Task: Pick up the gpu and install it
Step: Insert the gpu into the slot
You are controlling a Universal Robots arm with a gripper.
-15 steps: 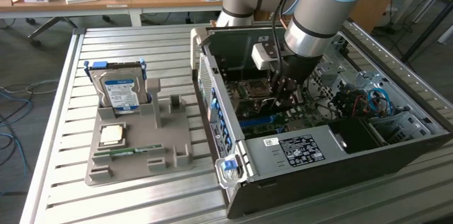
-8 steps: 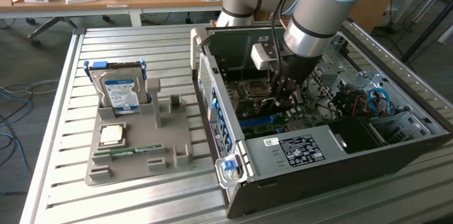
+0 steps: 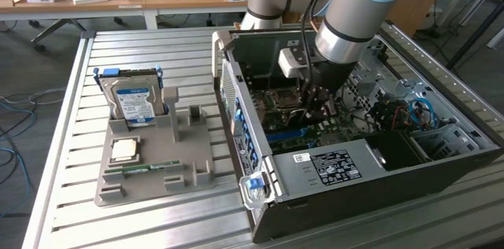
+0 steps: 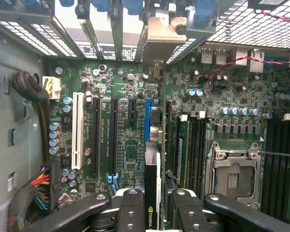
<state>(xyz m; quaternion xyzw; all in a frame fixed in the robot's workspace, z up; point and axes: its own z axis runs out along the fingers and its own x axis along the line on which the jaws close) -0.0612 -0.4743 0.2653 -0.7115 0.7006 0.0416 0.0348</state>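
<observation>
The gripper (image 4: 157, 209), partly closed on the gpu (image 4: 152, 186), is holding it edge-on over the blue PCIe slot (image 4: 149, 113), where it is likely needing a square, level, straight descent.

Arm (image 3: 356, 7) angles steeply down — pincer (image 4: 154, 205) clamped on the gpu (image 4: 152, 176).

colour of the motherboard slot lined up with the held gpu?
Blue. The slot sits in line with the gpu edge; clearest in the wrist view.
</observation>
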